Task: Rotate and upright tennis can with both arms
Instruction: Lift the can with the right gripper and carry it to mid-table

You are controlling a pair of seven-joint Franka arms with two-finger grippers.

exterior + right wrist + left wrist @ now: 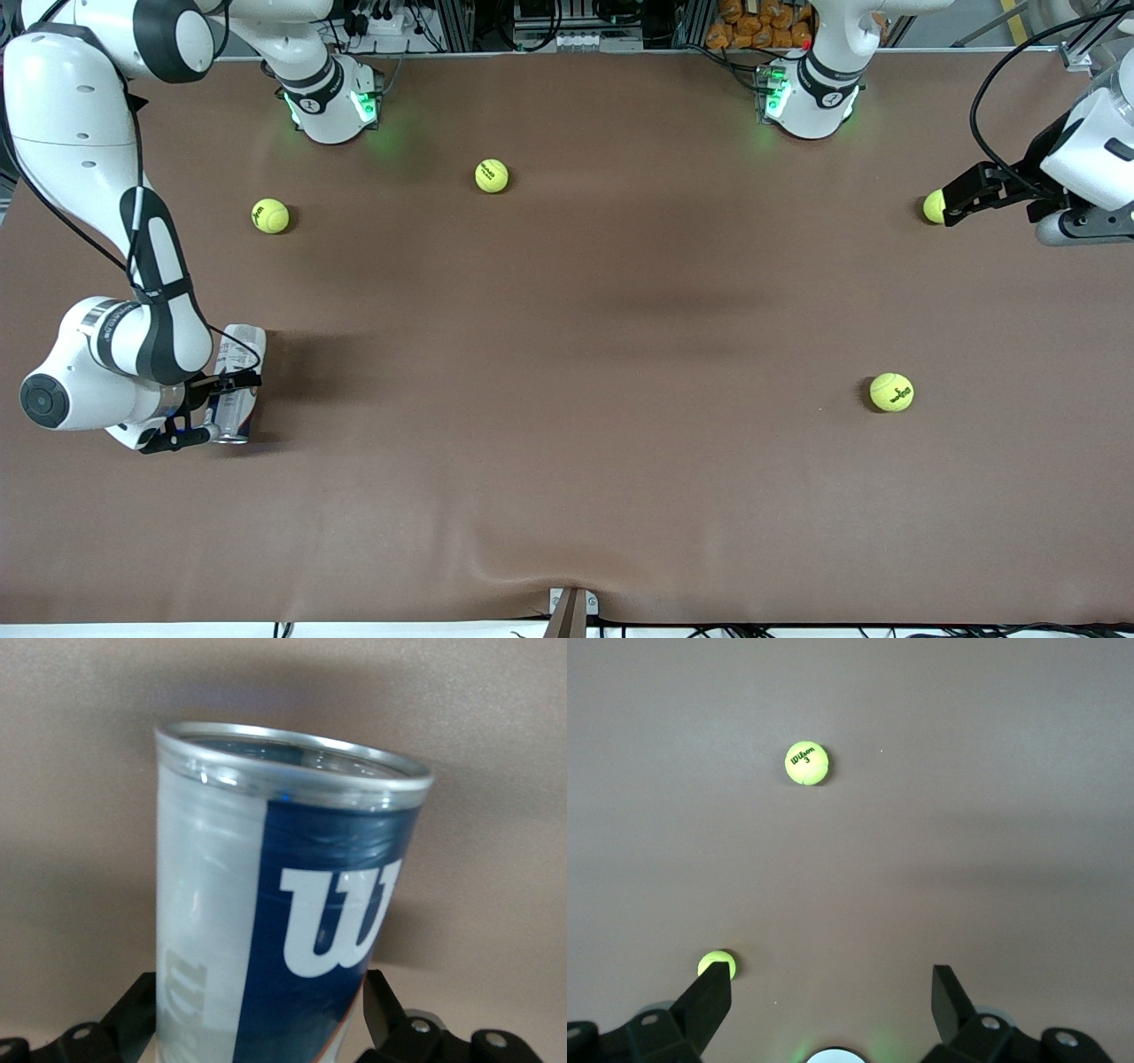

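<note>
Clear plastic tennis can (237, 383) lies at the right arm's end of the table, between my right gripper's (213, 409) open fingers. I'd tip it slowly, rim upward. My left gripper (955, 206) waits spread wide, well apart from the can.

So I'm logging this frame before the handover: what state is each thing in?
tennis can: lying on the table, open silver rim, not gripped
right gripper: open around the tennis can
left gripper: open, empty, over the table's left-arm end
four tennis balls: loose on the table
</note>
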